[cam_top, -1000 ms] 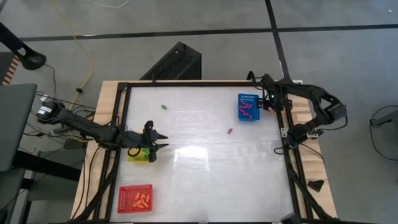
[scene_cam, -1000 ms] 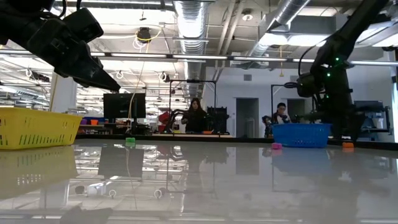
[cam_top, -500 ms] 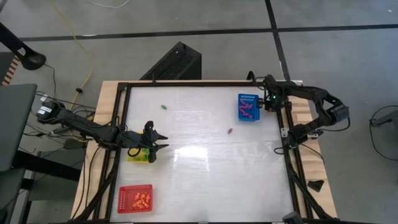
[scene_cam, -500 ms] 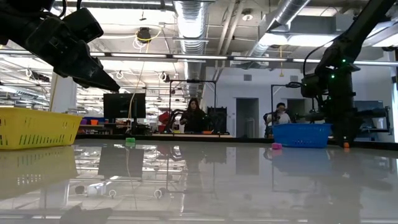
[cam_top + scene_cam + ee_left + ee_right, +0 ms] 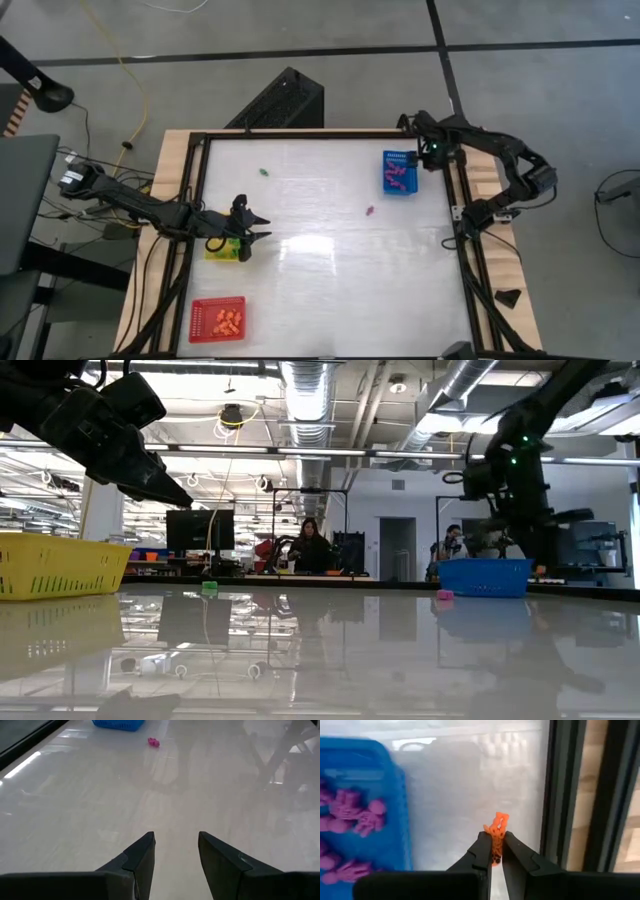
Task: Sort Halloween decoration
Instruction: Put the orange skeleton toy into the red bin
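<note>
Glossy white table (image 5: pixel 330 290) with blue tray (image 5: pixel 398 173), yellow tray (image 5: pixel 222 249), red tray (image 5: pixel 217 319), stray purple piece (image 5: pixel 369 211), green piece (image 5: pixel 264 172).

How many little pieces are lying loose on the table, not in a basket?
2: a green piece near the table's far edge, and a purple piece beside the blue tray. The right tool holds an orange piece.

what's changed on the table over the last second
The right gripper picked the orange piece off the table beside the blue tray and lifted it. The left gripper stayed open over the yellow tray; the loose green and purple pieces haven't moved.
</note>
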Available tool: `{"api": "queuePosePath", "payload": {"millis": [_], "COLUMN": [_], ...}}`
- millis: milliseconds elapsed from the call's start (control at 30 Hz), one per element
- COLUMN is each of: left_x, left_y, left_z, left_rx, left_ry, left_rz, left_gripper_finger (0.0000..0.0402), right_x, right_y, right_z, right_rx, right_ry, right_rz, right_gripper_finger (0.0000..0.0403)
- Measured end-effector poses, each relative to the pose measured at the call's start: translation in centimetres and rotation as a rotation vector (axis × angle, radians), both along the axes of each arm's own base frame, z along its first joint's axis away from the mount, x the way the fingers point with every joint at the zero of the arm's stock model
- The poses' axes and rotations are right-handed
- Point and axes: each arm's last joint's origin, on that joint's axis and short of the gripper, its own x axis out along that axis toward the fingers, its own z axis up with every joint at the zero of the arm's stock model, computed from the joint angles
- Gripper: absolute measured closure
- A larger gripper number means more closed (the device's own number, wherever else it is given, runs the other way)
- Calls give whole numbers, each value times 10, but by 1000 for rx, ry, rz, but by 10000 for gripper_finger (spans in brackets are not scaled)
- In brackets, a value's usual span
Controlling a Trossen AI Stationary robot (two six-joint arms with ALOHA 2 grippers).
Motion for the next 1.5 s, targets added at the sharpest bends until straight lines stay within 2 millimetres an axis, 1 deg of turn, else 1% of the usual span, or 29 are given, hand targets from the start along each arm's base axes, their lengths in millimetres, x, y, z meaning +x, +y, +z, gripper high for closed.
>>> {"api": "queuePosePath", "payload": {"millis": [167,233,300,400,467,533,600,667,767,833,900,967,1067,1200,1333,1400,1500], "left_x": [0,0,0,0,0,0,0,0,-1,-2,-3,-3,-4,-5,-7,-8,-9], "left_y": [0,0,0,0,0,0,0,0,1,2,2,3,3,3,3,3,2], "left_z": [0,0,0,0,0,0,0,0,-1,-3,-5,-6,-6,-8,-12,-14,-15], "left_rx": [4,4,4,4,12,18,18,19,31,46,59,63,56,31,5,2,-23], "left_ry": [1,1,1,2,3,5,5,5,14,34,56,69,71,89,121,147,163], "left_rz": [-1,-1,-1,-1,-4,-7,-7,-7,12,31,46,48,48,63,80,55,54], "left_gripper_finger": [260,260,260,260,260,260,260,260,260,260,260,260,260,260,260,260,260], "right_x": [19,30,44,75,99,127,155,185,228,256,281,302,331,374,415,429,440], "right_y": [5,9,14,28,43,61,86,114,164,199,232,262,300,335,360,369,381], "right_z": [16,23,35,55,68,80,88,90,81,69,53,37,19,7,-7,-10,-12], "right_rx": [-11,-24,-54,-121,-188,-278,-369,-445,-526,-601,-689,-769,-788,-768,-738,-745,-747], "right_ry": [-7,-16,-40,-108,-189,-312,-469,-631,-808,-948,-1090,-1202,-1337,-1459,-1541,-1536,-1517], "right_rz": [64,112,168,273,359,460,571,679,867,991,1100,1213,1376,1455,1491,1491,1498], "right_gripper_finger": [346,346,346,346,347,347,347,347,347,347,348,348,348,349,350,350,350]}}
